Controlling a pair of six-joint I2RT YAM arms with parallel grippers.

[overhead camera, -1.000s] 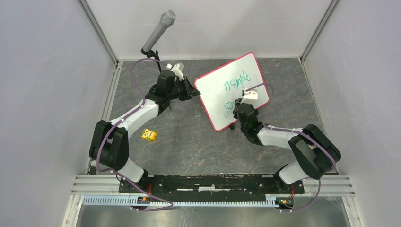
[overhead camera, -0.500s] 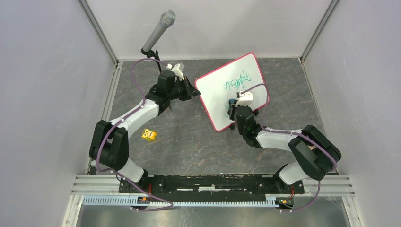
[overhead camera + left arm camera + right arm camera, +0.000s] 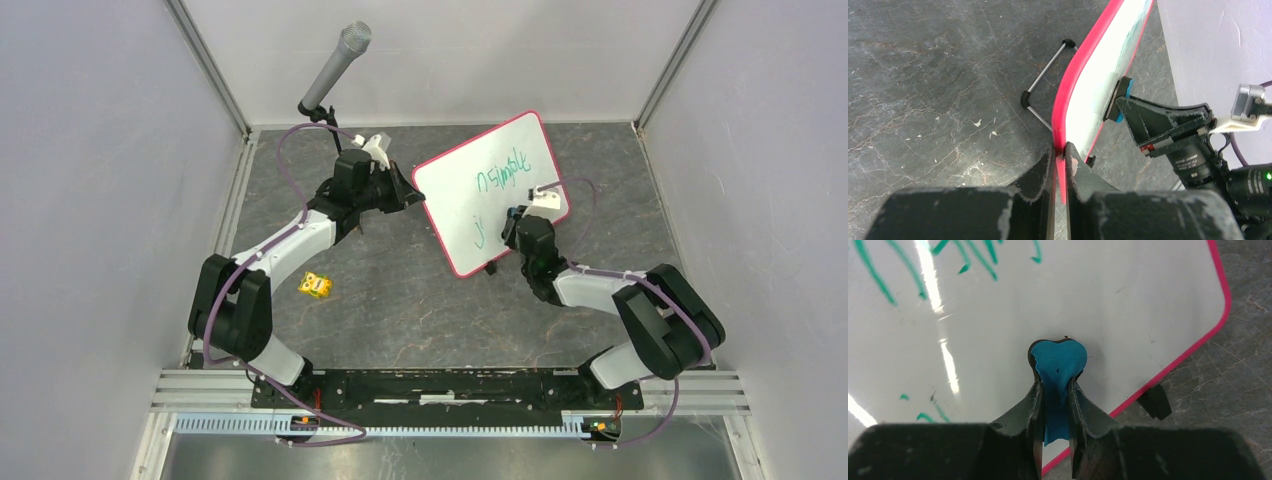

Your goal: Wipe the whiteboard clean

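Nearest the arm bases, a small yellow block (image 3: 317,285) lies on the dark table (image 3: 400,310), well to the near left of the whiteboard (image 3: 470,185). The right gripper (image 3: 1055,385) meets the whiteboard from its near right side. Its jaws are closed on a blue eraser pad (image 3: 1058,360), whose rounded end presses flat on the white face, inside the pink-red frame at the board's near right part. A black foot (image 3: 1154,401) shows below that frame edge, near the pad. The whiteboard stands tilted up off the table, its face turned toward the right arm, with a thin wire stand (image 3: 1045,75) behind it. Green writing (image 3: 503,168) crosses the far half of the face, and a few green strokes (image 3: 478,232) sit left of the pad. The left gripper (image 3: 1060,150) pinches the board's left edge, one finger on each side of the frame. Beyond the whiteboard's far left, a grey microphone (image 3: 335,68) stands slanted by the back corner.
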